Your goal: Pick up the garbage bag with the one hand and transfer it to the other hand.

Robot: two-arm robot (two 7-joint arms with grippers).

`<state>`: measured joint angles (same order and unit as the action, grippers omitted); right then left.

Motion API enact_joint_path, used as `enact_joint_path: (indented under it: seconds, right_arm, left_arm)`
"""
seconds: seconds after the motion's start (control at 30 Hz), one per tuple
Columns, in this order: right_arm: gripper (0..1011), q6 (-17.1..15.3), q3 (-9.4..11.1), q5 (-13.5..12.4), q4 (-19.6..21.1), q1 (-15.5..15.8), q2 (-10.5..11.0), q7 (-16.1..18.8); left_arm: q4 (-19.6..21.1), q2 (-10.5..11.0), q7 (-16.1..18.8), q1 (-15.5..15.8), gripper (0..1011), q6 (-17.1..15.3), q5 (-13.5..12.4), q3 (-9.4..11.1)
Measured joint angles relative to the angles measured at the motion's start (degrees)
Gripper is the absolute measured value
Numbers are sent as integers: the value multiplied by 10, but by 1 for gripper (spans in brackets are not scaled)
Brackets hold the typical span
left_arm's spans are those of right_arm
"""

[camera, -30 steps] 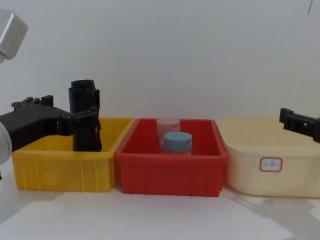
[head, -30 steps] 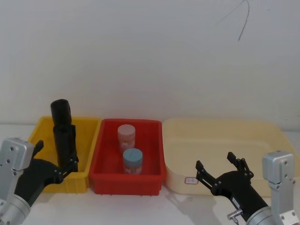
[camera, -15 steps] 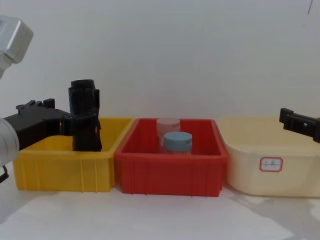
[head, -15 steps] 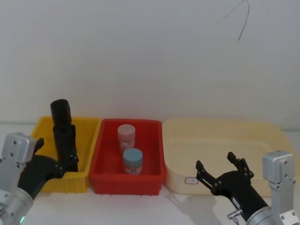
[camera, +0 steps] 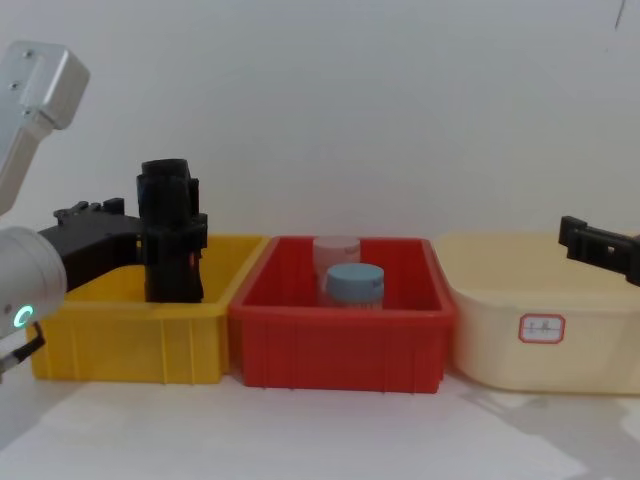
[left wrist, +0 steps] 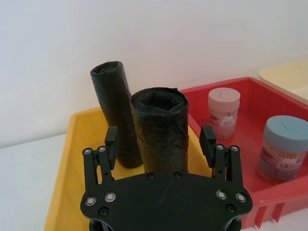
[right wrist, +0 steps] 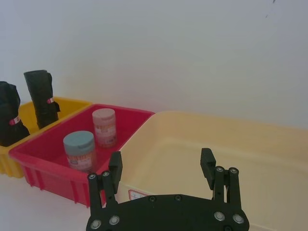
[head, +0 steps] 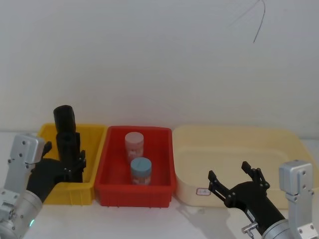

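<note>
The garbage bag (left wrist: 159, 120) I am after is the nearer of two black rolls standing upright in the yellow bin (camera: 130, 345), toward its front. A second black roll (left wrist: 113, 110) stands just behind it, close to it, leaning a little.

My left claw (left wrist: 160, 139) is level with the upper part of the nearer roll, with one finger on each side. The jaws are wide, and in the left wrist view a sliver of bin shows between each finger pad and the plastic, so I judge nothing is gripped yet.

The step in hand is the pick-up, at the point of closing. The next move calls for squeezing in evenly on the roll and then lifting it straight up, clear of the bin wall. The neighbour roll sits so near that a crooked close could catch or tip it, and the soft plastic may give under the pads, so I would want a firm bite before lifting.

Next door, the red bin (camera: 340, 350) holds a blue-lidded jar (head: 141, 170) and a pink-labelled jar (head: 134, 144) that I leave alone.

My right claw (head: 228, 170) hovers well apart at the front of the cream bin (head: 239, 144), jaws spread wide and holding nothing, ready to receive. All three bins sit on the white surface (camera: 320, 430).
</note>
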<state>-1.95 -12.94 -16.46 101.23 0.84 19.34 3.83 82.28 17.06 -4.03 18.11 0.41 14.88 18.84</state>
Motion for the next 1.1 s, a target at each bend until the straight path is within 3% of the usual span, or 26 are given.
enact_joint_path:
  seconds: [0.2,0.43,0.7,1.1]
  right_arm:
    - [1001,0,0,0,0,0,0,0]
    - [1001,0,0,0,0,0,0,0]
    - [1001,0,0,0,0,0,0,0]
    - [1001,0,0,0,0,0,0,0]
  left_arm:
    - [-20,-13,-3,15,966,0,-1,1]
    - [-37,-24,-4,28,803,0,-1,-1]
    - [-43,-33,-3,35,535,1,-3,-8]
    - [-17,-38,7,38,437,15,-16,-17]
